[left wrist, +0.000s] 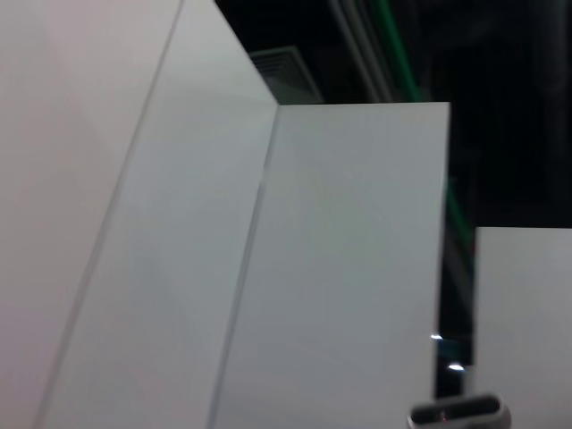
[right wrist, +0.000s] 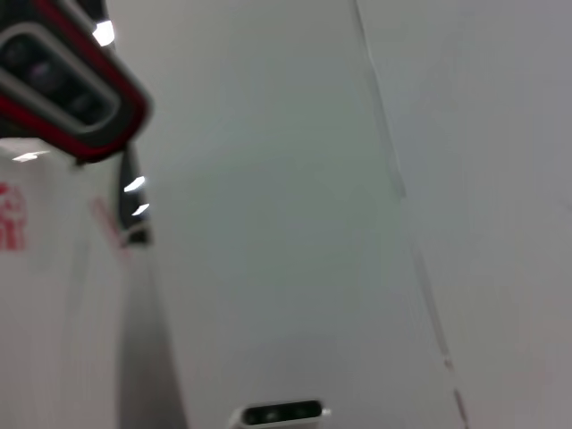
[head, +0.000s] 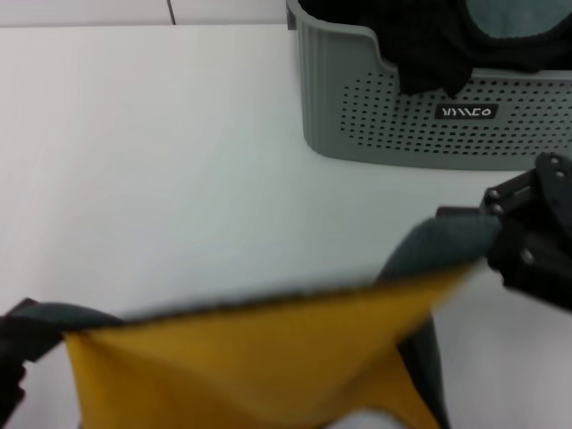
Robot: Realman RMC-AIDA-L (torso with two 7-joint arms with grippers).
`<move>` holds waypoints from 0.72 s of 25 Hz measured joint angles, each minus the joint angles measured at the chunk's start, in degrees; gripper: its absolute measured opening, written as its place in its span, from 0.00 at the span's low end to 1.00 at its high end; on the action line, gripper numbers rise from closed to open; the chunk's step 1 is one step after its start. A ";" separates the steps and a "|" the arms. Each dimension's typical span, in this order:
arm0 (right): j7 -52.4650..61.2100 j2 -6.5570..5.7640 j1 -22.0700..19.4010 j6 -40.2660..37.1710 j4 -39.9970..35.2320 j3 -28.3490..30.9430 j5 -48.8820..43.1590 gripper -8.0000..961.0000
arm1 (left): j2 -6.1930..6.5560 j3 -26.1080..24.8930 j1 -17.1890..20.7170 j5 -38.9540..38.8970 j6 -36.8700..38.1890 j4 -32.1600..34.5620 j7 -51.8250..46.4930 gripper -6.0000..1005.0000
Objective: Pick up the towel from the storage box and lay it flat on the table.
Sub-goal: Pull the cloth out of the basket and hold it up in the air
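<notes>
Both grippers, left gripper (head: 13,344) and right gripper (head: 500,237), pinch corners of the mustard-yellow, grey-backed square towel (head: 259,357) in their fingers, stretched above the near white surface (head: 161,161). Lowering evenly with tension should lay it flat, left of the grey-green perforated plastic storage box (head: 429,116).

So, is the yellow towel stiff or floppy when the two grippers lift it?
Probably floppy: the towel sags between the left gripper and right gripper and folds over, showing its grey back. It likely is light, since corner grips hold it above the table.
</notes>
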 joint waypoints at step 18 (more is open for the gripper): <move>-10.11 -1.40 23.56 -15.11 50.50 11.24 -11.44 0.06 | 1.49 -19.32 -39.12 20.63 -25.44 -39.27 4.31 0.03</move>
